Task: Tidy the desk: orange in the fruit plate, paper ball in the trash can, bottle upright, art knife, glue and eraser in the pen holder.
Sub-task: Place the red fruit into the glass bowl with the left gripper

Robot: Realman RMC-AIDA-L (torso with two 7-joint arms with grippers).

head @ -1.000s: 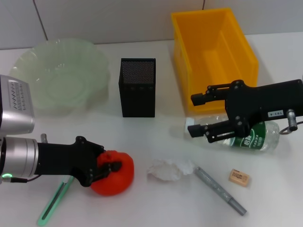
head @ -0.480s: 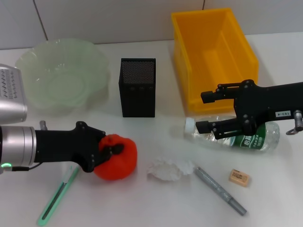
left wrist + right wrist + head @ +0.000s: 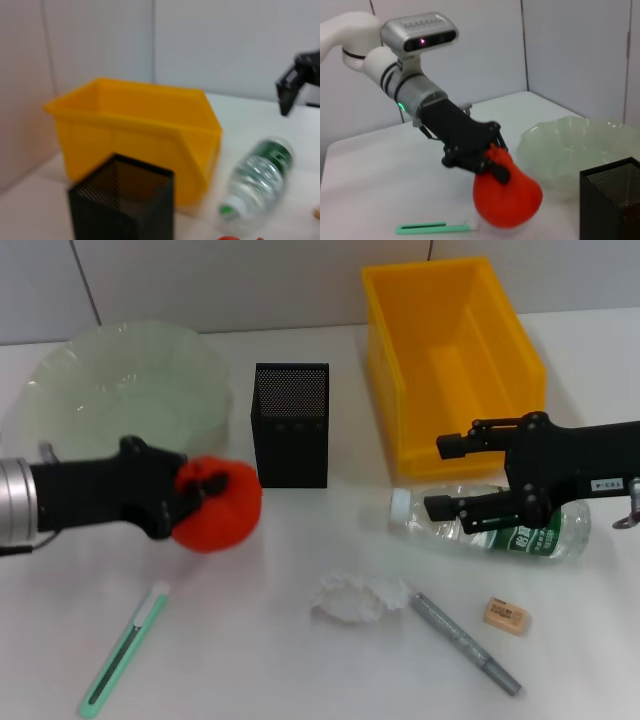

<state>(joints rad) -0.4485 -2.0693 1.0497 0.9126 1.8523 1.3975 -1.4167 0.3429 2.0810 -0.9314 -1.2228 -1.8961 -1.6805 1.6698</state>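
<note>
since the earlier frame the left gripper (image 3: 188, 495) has lifted the orange (image 3: 215, 503), jaws clamped on it, toward the plate (image 3: 120, 390) at upper left; right gripper (image 3: 447, 475) hovers wide open over the bottle (image 3: 490, 525).

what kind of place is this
Probably a staged desk in a robot lab: a white table against plain wall panels, set with a mesh pen holder, a yellow bin and a glass fruit plate, plus scattered stationery.
</note>
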